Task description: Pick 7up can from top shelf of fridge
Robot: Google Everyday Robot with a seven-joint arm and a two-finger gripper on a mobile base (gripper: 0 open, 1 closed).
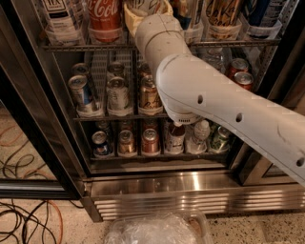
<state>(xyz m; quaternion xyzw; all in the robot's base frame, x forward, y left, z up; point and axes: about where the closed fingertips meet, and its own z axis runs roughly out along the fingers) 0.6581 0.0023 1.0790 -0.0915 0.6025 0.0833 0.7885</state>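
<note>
My white arm (214,100) reaches into the fridge (190,183). On the top shelf (86,47), just right of the red Coca-Cola can (104,14), the gripper (147,11) meets the 7up can (143,4). I cannot tell its grip.

The red can (104,13) on the top shelf (86,47) carries the white Coca-Cola script. The clear bottle (59,14) beside it bears dark lettering, not legible. The pincer (146,9) stands at that shelf, just right of the red can; no marking on it can be read.
</note>
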